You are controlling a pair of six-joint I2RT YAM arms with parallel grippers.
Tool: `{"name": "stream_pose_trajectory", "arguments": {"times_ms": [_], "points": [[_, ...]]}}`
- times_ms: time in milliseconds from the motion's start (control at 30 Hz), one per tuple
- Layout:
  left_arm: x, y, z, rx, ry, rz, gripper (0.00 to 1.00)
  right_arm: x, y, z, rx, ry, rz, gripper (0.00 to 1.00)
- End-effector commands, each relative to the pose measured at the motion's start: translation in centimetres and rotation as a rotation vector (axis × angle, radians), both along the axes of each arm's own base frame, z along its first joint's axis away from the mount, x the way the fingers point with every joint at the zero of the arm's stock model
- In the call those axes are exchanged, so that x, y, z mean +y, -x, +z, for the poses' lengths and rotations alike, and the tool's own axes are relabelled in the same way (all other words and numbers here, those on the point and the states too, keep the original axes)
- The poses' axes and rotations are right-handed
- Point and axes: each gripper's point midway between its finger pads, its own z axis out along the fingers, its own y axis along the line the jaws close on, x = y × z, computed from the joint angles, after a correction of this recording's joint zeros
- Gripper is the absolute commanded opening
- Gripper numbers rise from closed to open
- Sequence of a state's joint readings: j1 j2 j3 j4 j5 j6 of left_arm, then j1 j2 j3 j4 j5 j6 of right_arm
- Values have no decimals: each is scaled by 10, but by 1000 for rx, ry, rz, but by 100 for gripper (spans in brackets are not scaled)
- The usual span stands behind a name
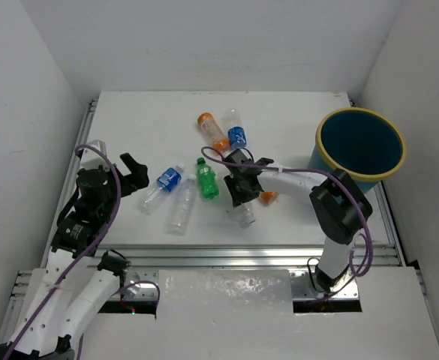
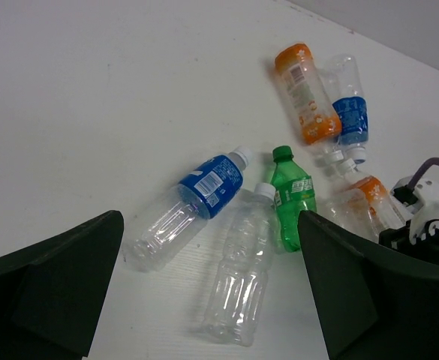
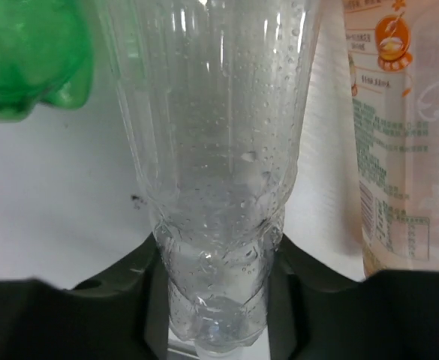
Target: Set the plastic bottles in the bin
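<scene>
Right pincer (image 3: 216, 283) pinching plain clear bottle (image 3: 219, 150), long axis running straight away from wrist, left pincer (image 2: 209, 225) spread wide

Gripped in right hand (image 3: 217, 289): clear bottle (image 3: 219, 150); green bottle (image 3: 31, 52) left, orange-labelled bottle (image 3: 399, 150) right

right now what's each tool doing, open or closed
left tool: open, holding nothing
right tool: closed on a plain clear bottle
</scene>
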State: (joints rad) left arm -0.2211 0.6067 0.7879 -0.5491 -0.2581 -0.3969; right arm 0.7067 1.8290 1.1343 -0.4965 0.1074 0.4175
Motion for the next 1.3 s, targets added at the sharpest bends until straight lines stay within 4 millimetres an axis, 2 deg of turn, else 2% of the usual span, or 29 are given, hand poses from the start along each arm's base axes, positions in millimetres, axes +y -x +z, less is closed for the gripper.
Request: {"name": "stream_pose_trajectory", "arguments": {"times_ms": [0, 33, 100, 133, 167, 200, 267, 300, 333, 367, 400, 433, 467, 500, 533, 600, 700, 733, 867, 900, 933, 1000, 1033, 1067, 1100, 1167, 1267], "points": [[-2, -6, 11, -50, 6, -17, 100, 12, -4, 46, -108, -58, 17, 29], [-3, -5, 11, -50, 5, -19, 100, 14, -6, 75, -162, -102, 14, 26], [-3, -5, 11, -50, 5, -21, 100, 12, -4, 104, -206, -139, 15, 26], [-3, -5, 12, -53, 5, -21, 100, 10, -6, 139, -282, -188, 7, 26], [-3, -5, 12, -53, 5, -21, 100, 3, -3, 153, -305, -179, 11, 26], [-3, -5, 11, -53, 5, -21, 100, 0, -6, 177, -357, -194, 7, 26], [-4, -5, 11, -51, 5, -26, 100, -30, -18, 229, -505, -142, -48, 27], [-4, -5, 10, -51, 6, -29, 100, -43, -23, 241, -542, -113, -75, 27], [-5, -6, 10, -49, 7, -33, 100, -73, -37, 263, -589, -86, -149, 27], [-5, -5, 10, -49, 8, -34, 100, -92, -44, 271, -606, -76, -197, 27], [-6, -5, 10, -49, 8, -36, 100, -131, -56, 280, -632, -47, -304, 27], [-6, -5, 9, -45, 7, -39, 100, -156, -62, 289, -667, -11, -378, 27], [-6, -5, 9, -48, 7, -38, 100, -175, -65, 296, -687, -1, -432, 27], [-6, -5, 9, -48, 8, -39, 100, -204, -66, 305, -719, 16, -518, 27], [-7, -5, 9, -50, 9, -45, 100, -218, -67, 316, -756, 29, -576, 27], [-10, -5, 9, -50, 14, -58, 100, -246, -68, 329, -798, 43, -673, 28], [-13, -6, 6, -37, 13, -74, 99, -276, -72, 344, -828, 68, -768, 29], [-14, -7, 5, -34, 12, -77, 99, -280, -76, 346, -827, 67, -777, 29], [-16, -6, 6, -39, 14, -84, 99, -308, -80, 338, -819, 116, -852, 34], [-16, -6, 5, -39, 13, -88, 99, -308, -82, 336, -818, 115, -851, 35], [-16, -6, 5, -38, 14, -89, 99, -320, -83, 330, -813, 136, -882, 43], [-17, -6, 5, -37, 14, -91, 99, -322, -83, 325, -805, 140, -887, 56], [-17, -6, 5, -37, 14, -92, 99, -320, -84, 323, -799, 135, -882, 66], [-17, -6, 5, -37, 13, -94, 99, -318, -84, 323, -793, 118, -879, 94], [-18, -7, 4, -34, 13, -94, 99, -315, -83, 325, -797, 105, -871, 99], [-18, -7, 4, -32, 11, -95, 99, -311, -79, 331, -798, 83, -855, 99], [-17, -8, 3, -26, 9, -92, 99, -301, -72, 353, -837, 17, -824, 99]]}}
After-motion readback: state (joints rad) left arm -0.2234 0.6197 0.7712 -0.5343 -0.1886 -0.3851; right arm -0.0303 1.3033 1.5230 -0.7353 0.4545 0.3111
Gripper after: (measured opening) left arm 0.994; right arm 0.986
